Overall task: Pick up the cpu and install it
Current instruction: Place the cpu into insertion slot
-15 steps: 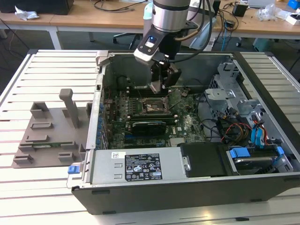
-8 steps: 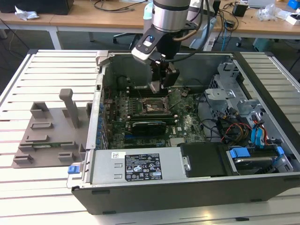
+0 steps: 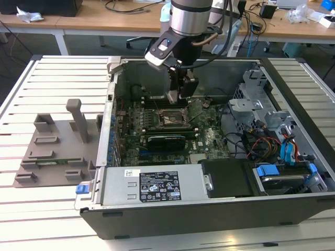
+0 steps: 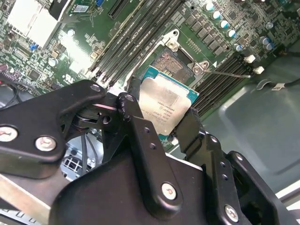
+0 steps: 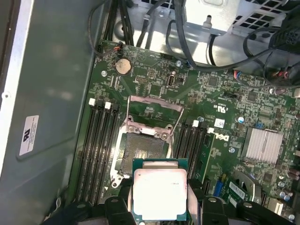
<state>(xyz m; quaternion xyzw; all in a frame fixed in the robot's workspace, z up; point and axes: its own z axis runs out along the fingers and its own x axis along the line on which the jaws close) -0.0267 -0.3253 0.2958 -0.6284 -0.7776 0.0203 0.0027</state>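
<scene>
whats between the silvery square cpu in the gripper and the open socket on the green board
Nothing. The silvery square cpu, held by the black gripper, hangs near the open socket with the stretch bare, seen in both wrist views.

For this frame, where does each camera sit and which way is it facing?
Exterior view: off the arm, looking down into the open computer case; the arm and gripper show.
First wrist view: at the wrist, facing the open socket; fingertips show.
Second wrist view: at the wrist, slanting past the black fingers.
Both wrist views share the gripped cpu and the socket.
</scene>
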